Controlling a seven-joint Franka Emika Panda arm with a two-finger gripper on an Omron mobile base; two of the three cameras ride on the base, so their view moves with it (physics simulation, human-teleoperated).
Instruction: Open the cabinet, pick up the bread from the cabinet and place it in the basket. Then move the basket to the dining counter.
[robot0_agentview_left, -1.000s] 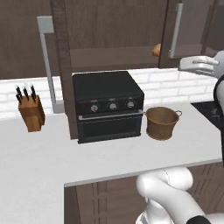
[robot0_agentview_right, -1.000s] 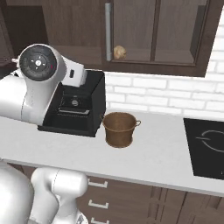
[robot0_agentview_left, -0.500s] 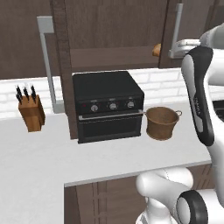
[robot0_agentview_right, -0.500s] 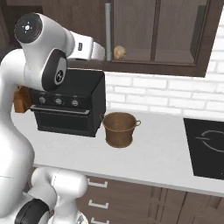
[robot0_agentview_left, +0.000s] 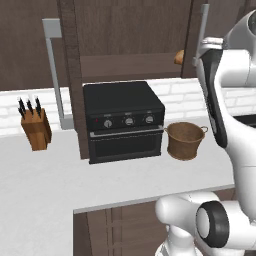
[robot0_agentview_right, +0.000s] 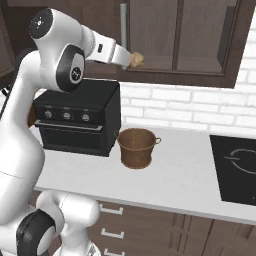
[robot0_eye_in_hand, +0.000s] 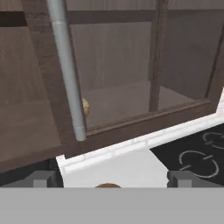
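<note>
While the arm reached up toward the cabinet (robot0_agentview_right: 200, 40), little of the task looked done; the bread (robot0_agentview_right: 137, 60) sat on the cabinet shelf, just behind the long silver handle (robot0_eye_in_hand: 65, 70), and nothing was held. The gripper (robot0_eye_in_hand: 111, 178) hung in front of that handle with its two tips set wide apart, empty, and touching nothing. Below the cabinet, the basket (robot0_agentview_right: 136, 147) stood upright and empty on the white table (robot0_agentview_right: 190, 175), just beside the black oven (robot0_agentview_left: 124, 120). From this, getting the bread out, placing it in the basket, and carrying the basket to the dining counter all appeared left to do. Whether the door in front of the bread was open was hard to judge; the left base view showed one door swung out edge-on beside the oven, yet the handle crossed the bread in the hand view. The bread was half covered by that handle; the gripper was in sight in the right base view.
</note>
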